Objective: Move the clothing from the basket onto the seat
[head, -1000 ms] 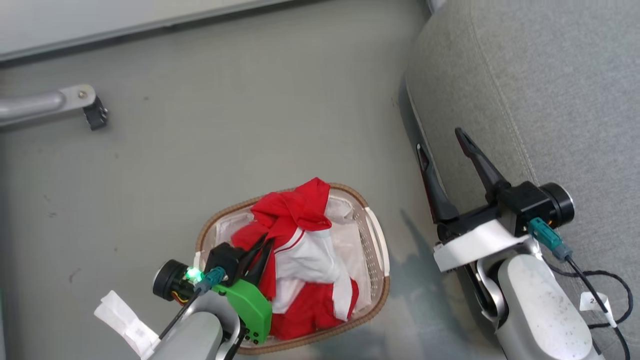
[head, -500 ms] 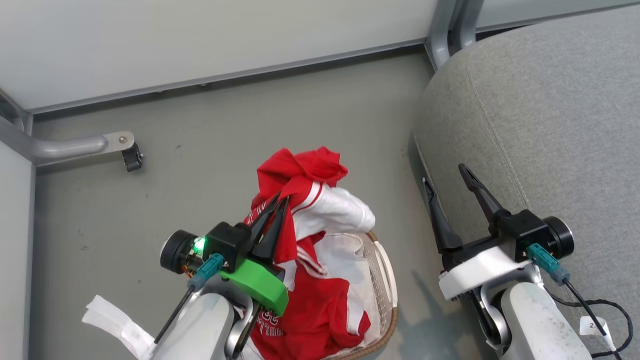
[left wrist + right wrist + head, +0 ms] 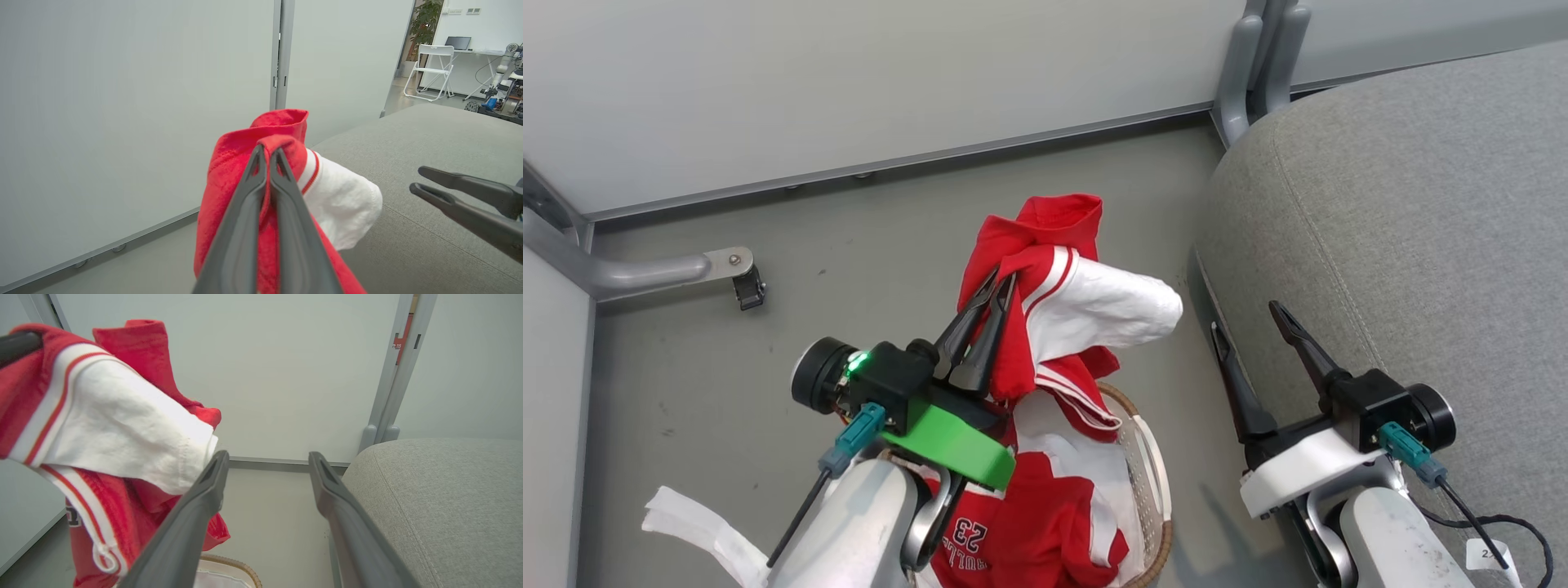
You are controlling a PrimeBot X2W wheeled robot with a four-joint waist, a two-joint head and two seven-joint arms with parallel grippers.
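A bundle of red-and-white clothing hangs lifted above the basket, its lower part with the number 23 still draping into it. My left gripper is shut on a red fold near the top of the clothing, and a white sleeve sticks out to the right. The clothing also hangs at the left of the right wrist view. My right gripper stands open and empty beside the grey seat, to the right of the bundle. The seat lies just past the garment.
A pale partition wall runs along the back, with a metal post at the seat's corner. A metal foot bracket rests on the grey floor at left. A black cable trails on the seat near my right wrist.
My left gripper has risen, drawing the clothing up and out of the basket. The head camera has tilted up, so the wall and seat show more. The right gripper has kept its open pose.
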